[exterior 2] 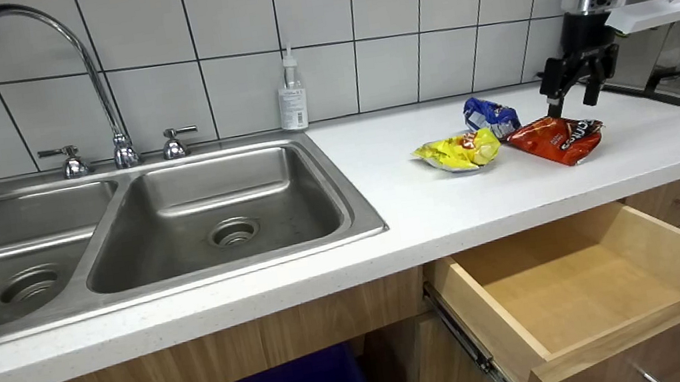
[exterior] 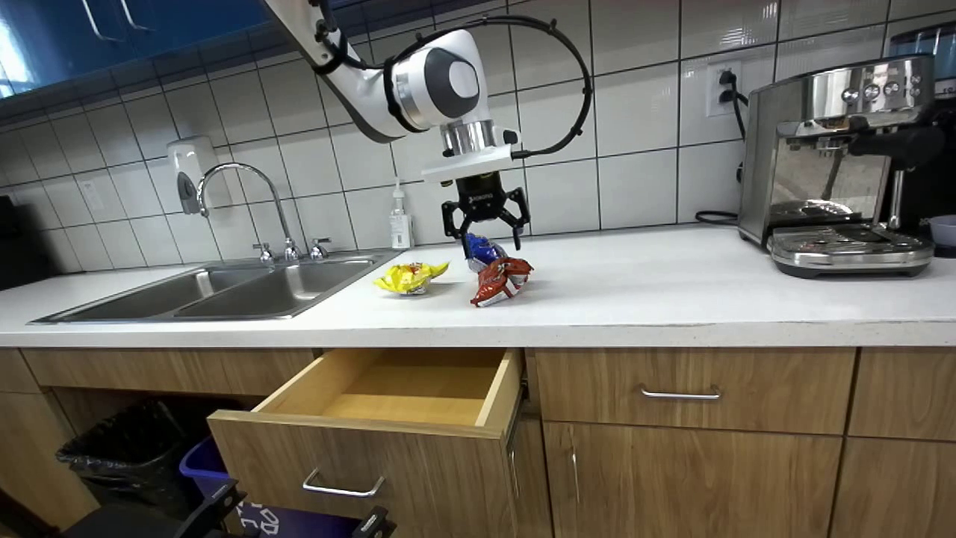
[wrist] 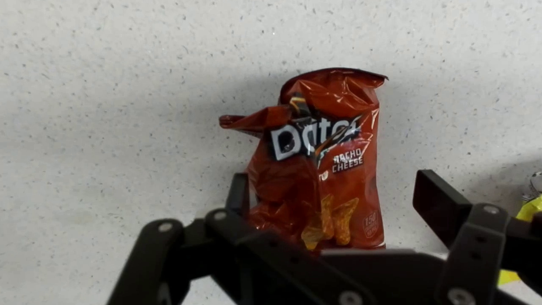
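red, crinkly bag (wrist: pixel 319 173) below wide-apart jaws

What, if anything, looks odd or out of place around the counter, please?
The open drawer stands out, pulled forward under the counter while the neighbouring drawer is shut. The red Doritos bag also looks crumpled, with a corner poking out sideways in the wrist view. I see nothing spilled.
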Motion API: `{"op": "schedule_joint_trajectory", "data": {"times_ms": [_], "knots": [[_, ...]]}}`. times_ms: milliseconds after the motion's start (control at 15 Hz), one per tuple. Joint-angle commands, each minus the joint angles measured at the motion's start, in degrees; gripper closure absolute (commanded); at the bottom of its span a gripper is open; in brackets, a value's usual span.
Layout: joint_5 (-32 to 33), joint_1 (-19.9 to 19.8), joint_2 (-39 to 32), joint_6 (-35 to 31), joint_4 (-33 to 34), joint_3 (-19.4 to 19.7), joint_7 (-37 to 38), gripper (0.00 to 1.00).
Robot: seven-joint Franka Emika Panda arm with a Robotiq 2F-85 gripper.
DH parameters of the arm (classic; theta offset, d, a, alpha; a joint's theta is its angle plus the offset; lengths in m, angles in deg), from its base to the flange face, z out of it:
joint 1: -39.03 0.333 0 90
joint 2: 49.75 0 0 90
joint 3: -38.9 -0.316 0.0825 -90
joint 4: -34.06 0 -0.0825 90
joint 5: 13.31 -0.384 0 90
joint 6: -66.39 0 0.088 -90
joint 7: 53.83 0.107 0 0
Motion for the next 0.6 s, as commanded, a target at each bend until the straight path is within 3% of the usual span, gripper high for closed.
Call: {"op": "schedule_joint_trajectory", "data": {"times_ms": [0,533], "knots": [[1.2,-1.9,-3.0,1.2,4.1,-1.4,-1.5,0.00],[1.6,-2.3,-5.0,1.5,6.0,-1.7,-1.8,0.00]]}}
